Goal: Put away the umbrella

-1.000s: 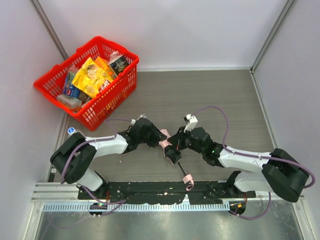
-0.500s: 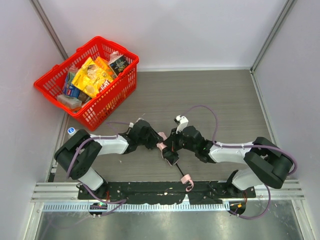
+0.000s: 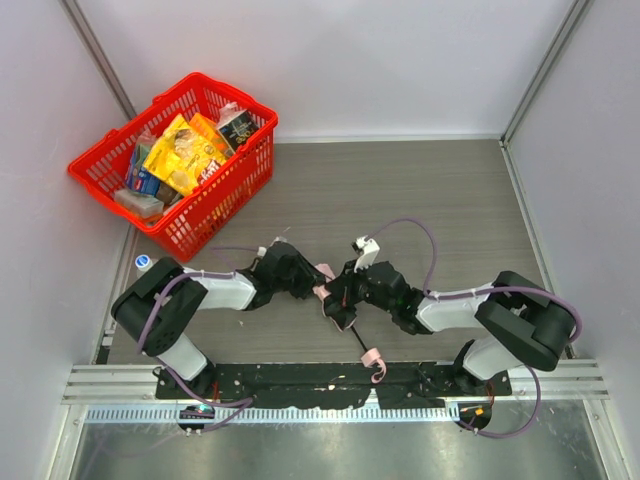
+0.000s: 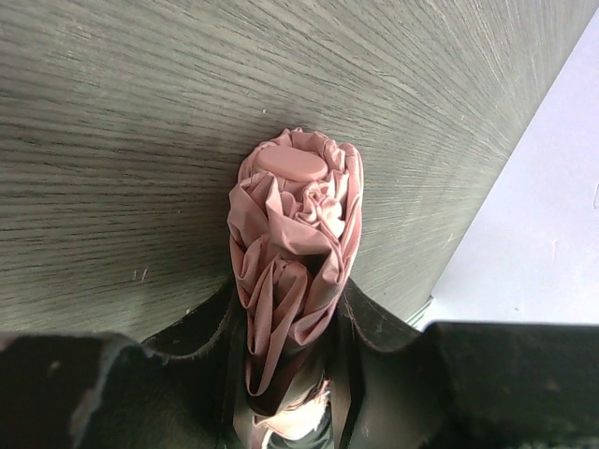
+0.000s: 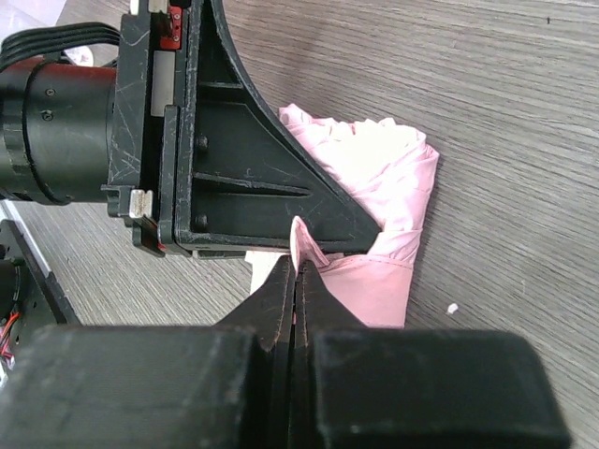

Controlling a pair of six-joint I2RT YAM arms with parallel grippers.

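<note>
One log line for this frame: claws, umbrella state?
left claw: gripping umbrella canopy | right claw: shut on fabric fold | umbrella: lying on table

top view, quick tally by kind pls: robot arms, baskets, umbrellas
robot arms: 2 (left arm, right arm)
red basket: 1
pink umbrella: 1
total: 4
</note>
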